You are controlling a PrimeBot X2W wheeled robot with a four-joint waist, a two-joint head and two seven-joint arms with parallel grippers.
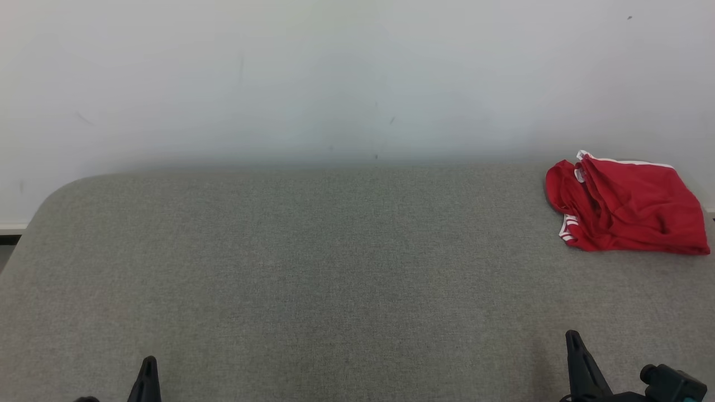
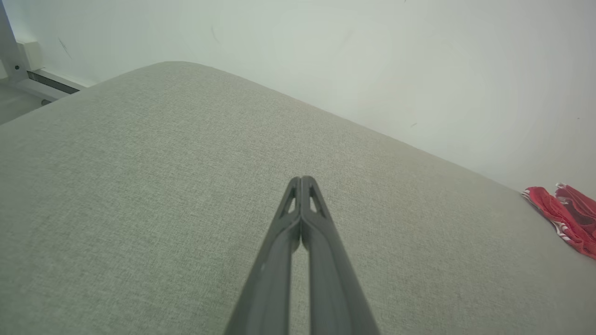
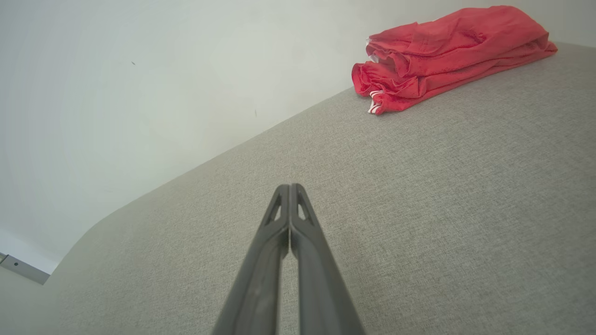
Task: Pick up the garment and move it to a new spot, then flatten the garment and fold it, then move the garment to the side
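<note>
A red garment [image 1: 628, 204] with white trim lies folded in a loose bundle at the far right of the grey fabric table [image 1: 313, 262], close to the wall. It also appears in the right wrist view as the garment [image 3: 447, 51] ahead and to the right, and at the right edge of the left wrist view as the garment [image 2: 565, 218]. My left gripper [image 1: 148, 363] sits low at the near left, shut and holding nothing. Near the lower right, well short of the bundle, my right gripper [image 1: 572, 336] is shut and holds nothing. Both pairs of fingertips touch in the wrist views, left gripper [image 2: 301, 179] and right gripper [image 3: 289, 187].
A pale wall [image 1: 335, 78] rises right behind the table's far edge. The table's far left corner [image 1: 72, 184] is rounded, with floor and a skirting strip [image 1: 11, 230] beyond it. Bare grey cloth stretches between the grippers and the bundle.
</note>
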